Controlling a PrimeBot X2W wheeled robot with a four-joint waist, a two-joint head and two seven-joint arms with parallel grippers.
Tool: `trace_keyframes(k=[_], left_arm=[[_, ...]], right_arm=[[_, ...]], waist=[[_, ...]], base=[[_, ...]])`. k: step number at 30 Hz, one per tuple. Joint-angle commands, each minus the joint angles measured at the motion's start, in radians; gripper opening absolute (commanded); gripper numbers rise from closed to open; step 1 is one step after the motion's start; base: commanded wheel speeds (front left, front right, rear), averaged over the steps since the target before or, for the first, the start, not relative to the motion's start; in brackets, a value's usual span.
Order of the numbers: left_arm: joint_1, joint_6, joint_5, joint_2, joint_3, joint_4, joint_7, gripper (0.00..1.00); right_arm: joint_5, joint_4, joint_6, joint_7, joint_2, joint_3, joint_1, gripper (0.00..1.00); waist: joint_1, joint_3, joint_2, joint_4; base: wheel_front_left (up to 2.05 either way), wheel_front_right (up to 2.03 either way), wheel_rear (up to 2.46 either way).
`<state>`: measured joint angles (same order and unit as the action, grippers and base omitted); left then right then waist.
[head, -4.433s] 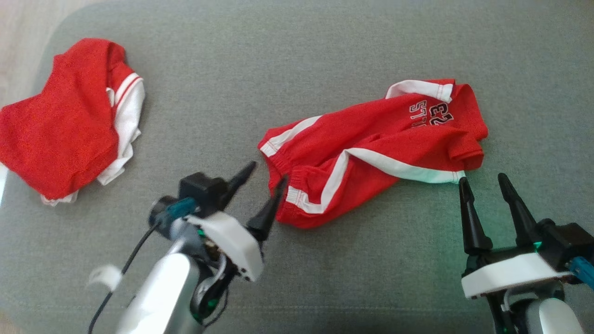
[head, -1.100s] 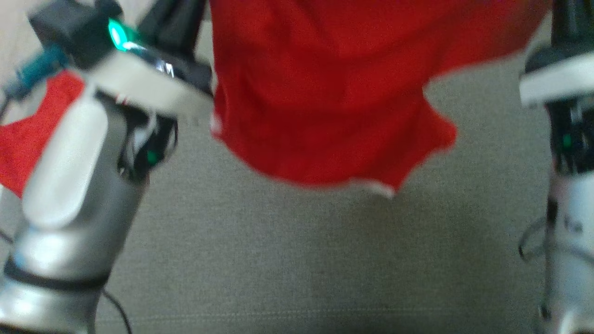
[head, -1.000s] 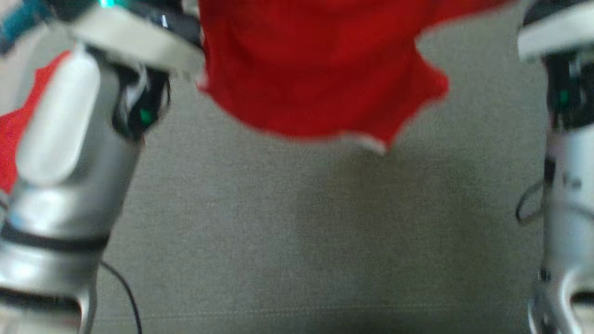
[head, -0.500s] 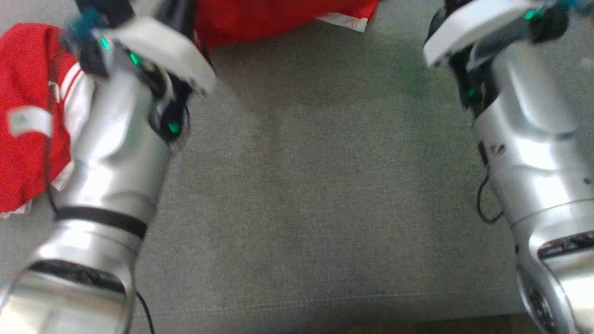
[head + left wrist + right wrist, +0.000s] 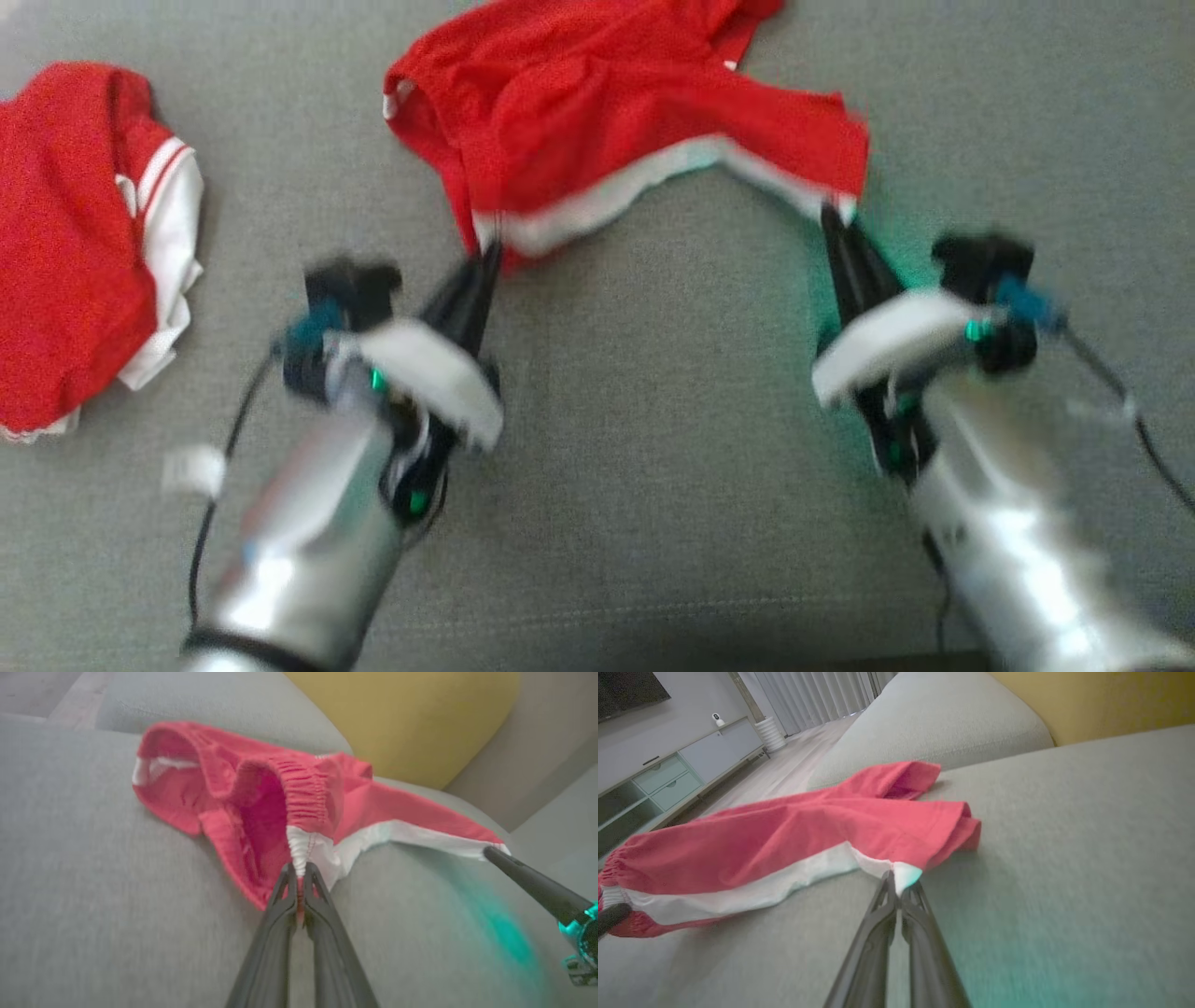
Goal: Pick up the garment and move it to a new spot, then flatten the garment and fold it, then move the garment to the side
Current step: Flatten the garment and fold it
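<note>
The red garment (image 5: pixel 635 121), airborne a second ago, now lies near the far edge of the sofa cushion (image 5: pixel 653 485). Our left gripper (image 5: pixel 487 254) and right gripper (image 5: pixel 833 219) stay clamped on its white hem (image 5: pixel 607 194), one at each end; we judge the move done, flattening next.

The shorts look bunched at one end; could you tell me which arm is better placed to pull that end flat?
Left. The left gripper is shut on the waistband beside the bunched folds of the shorts; the right gripper holds the flatter end.
</note>
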<state>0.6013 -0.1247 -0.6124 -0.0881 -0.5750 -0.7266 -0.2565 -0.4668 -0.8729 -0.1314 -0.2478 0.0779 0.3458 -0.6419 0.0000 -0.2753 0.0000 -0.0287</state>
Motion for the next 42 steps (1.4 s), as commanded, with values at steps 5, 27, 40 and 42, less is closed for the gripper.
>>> trace_keyframes(k=[5, 27, 40, 42], left_arm=[[-0.167, 0.003, 0.093, -0.092, 0.042, 0.190, -0.005, 0.00], [-0.628, 0.164, 0.057, -0.239, 0.038, 0.859, 0.185, 0.00], [-0.465, 0.094, -0.001, -0.221, 0.057, 0.838, 0.220, 0.00], [-0.425, 0.076, -0.013, -0.207, 0.058, 0.816, 0.216, 0.00]], right_arm=[[0.026, 0.177, 0.001, -0.013, 0.023, -0.014, 0.200, 0.00], [0.191, 1.138, 0.001, 0.505, 0.006, -0.289, 0.885, 0.00], [0.158, 1.017, 0.001, 0.598, 0.116, -0.342, 0.515, 0.00], [0.151, 0.966, 0.001, 0.618, 0.146, -0.331, 0.423, 0.00]], waist=[[0.0000, 0.082, 0.0000, 0.007], [0.0000, 0.185, 0.0000, 0.029], [0.0000, 0.036, 0.0000, 0.129], [0.0000, 0.008, 0.0000, 0.151]], base=[[0.00, 0.00, 0.00], [0.00, 0.00, 0.00], [0.00, 0.00, 0.00], [0.00, 0.00, 0.00]])
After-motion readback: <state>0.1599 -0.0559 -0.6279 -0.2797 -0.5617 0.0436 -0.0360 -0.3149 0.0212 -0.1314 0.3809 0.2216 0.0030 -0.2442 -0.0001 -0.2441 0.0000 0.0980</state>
